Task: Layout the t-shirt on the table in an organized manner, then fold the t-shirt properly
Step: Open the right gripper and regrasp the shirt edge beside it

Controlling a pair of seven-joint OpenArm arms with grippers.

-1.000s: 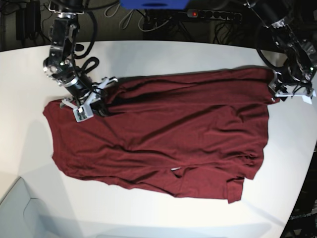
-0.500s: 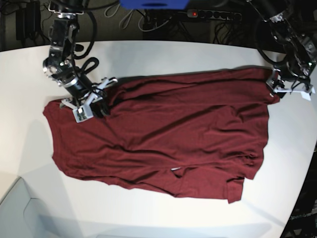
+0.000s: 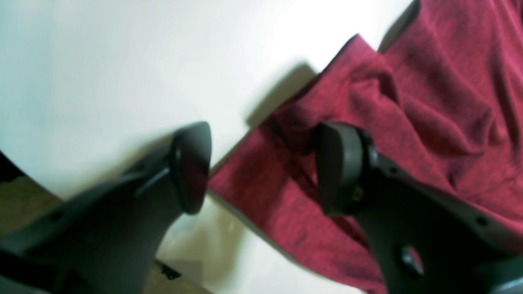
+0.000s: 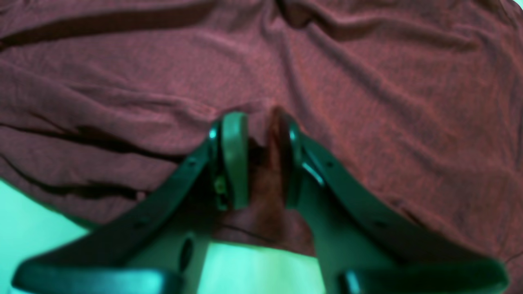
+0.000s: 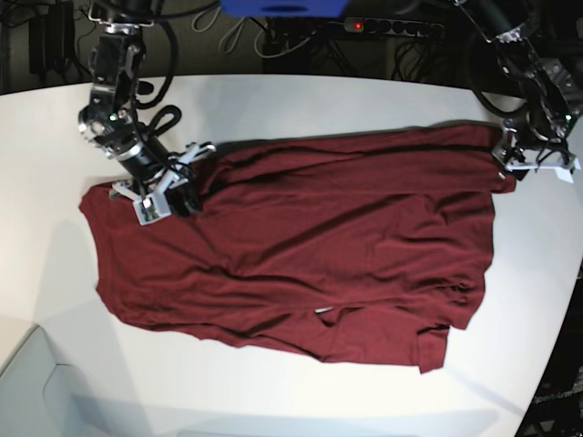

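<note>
The dark maroon t-shirt (image 5: 319,255) lies spread and wrinkled across the white table (image 5: 301,100). My right gripper (image 5: 182,191) is above its upper left part. In the right wrist view this gripper (image 4: 260,159) is open by a narrow gap, and a small ridge of the t-shirt (image 4: 367,81) stands between the pads. My left gripper (image 5: 510,164) hovers at the shirt's upper right corner. In the left wrist view the left gripper (image 3: 265,167) is wide open over the t-shirt (image 3: 429,102) edge, with one finger above bare table (image 3: 122,61) and nothing gripped.
A power strip (image 5: 392,27) and cables lie behind the table's far edge, beside a blue object (image 5: 282,7). The table's curved edge (image 5: 569,300) runs close to the shirt on the right. A pale grey surface (image 5: 27,391) sits at the bottom left.
The right gripper's jaws have parted a little from a shut pinch on the fabric. The left gripper has opened wider and shifted slightly sideways at the shirt's corner. The shirt has barely moved.
</note>
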